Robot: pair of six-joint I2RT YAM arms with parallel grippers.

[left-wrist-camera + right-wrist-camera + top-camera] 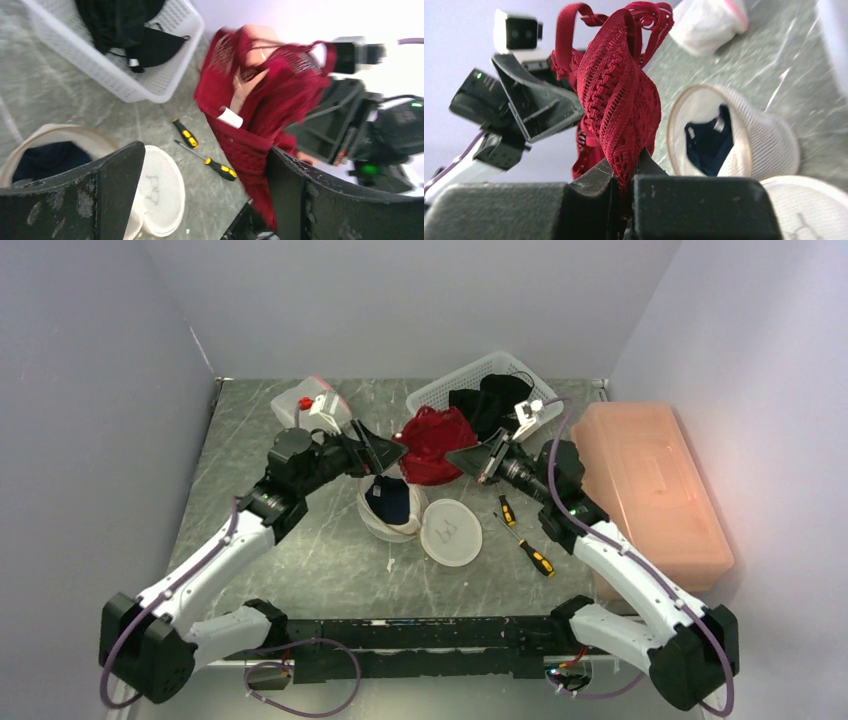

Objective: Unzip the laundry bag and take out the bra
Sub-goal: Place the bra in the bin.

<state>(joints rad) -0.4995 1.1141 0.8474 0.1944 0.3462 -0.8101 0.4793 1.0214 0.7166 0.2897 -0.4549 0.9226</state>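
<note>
**Position.** The bra, red lace, is out of the laundry bag. It hangs in the air above the bag and just behind it, on the side away from the arm bases. The bag stands open on the table, with its round lid lying flat against its right side. A navy garment lies inside the bag.

**Grippers.** The right gripper is clenched on a bunched fold of the lace, and the rest of the bra rises and drapes from that pinch. The left gripper is above the bag's far-left edge with its jaws spread wide, grasping nothing. In the left wrist view the bra hangs ahead of those jaws. Whether the cloth brushes one finger cannot be determined.

**Handling assessment.** The item is judged light, soft and limp, with no form of its own. The straps loop free at the top and are liable to snag on a finger or on the bag's rim. Openwork lace may catch or stretch under a hard pull. It does not look slippery, and a pinch on doubled cloth appears adequate. The best hold is judged to be the thick band or a gathered cup edge, not a single strap.

**Nearby.** Two screwdrivers lie to the right of the bag, beyond the lid.
</note>
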